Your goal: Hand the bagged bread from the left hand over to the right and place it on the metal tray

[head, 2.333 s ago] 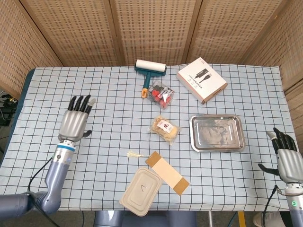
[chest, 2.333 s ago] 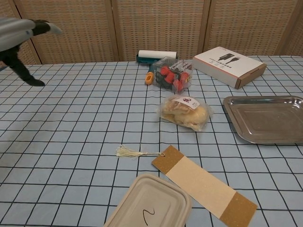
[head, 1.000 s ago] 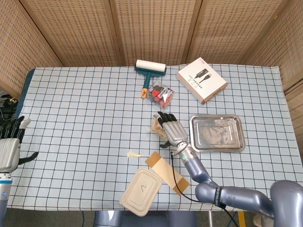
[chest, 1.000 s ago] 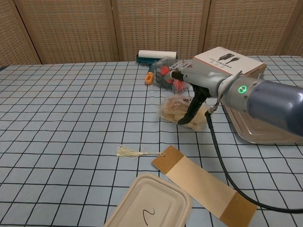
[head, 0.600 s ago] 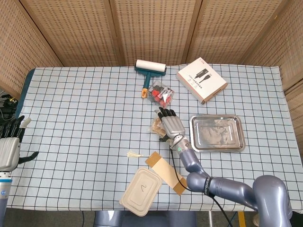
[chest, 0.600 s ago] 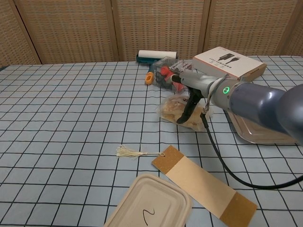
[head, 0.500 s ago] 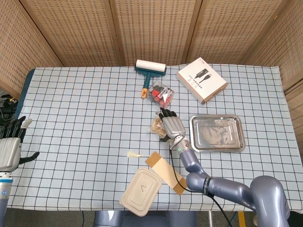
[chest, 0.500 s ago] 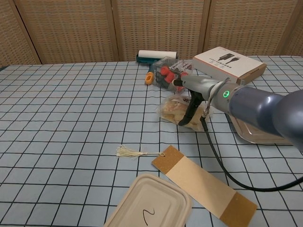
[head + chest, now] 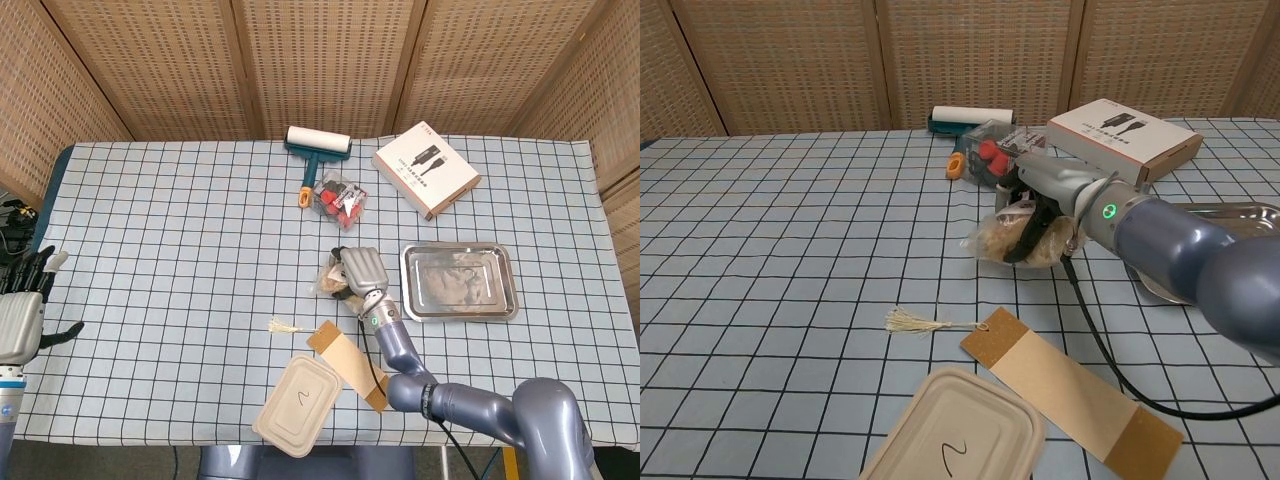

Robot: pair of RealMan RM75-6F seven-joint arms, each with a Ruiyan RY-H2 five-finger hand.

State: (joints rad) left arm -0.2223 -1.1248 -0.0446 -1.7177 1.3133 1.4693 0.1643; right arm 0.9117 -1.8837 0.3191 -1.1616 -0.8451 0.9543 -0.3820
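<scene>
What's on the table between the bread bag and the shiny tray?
Nothing but checked cloth: in the head view, the bagged bread under the right hand sits just left of the metal tray.

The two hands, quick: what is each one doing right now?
Left hand: open, fingers apart, holding nothing, at the table's edge.
Right hand: fingers curled around the bagged bread, gripping it.

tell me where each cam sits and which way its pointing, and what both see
Head view: sits high above the near table edge, looking steeply down at the whole table; shows the right hand gripping the bagged bread, its arm, and the left hand off the table's left edge.
Chest view: sits low at the near edge, looking across toward the wicker screens; shows only the right hand and forearm.
Shared: bagged bread, metal tray, lint roller, white box, paper lid.
</scene>
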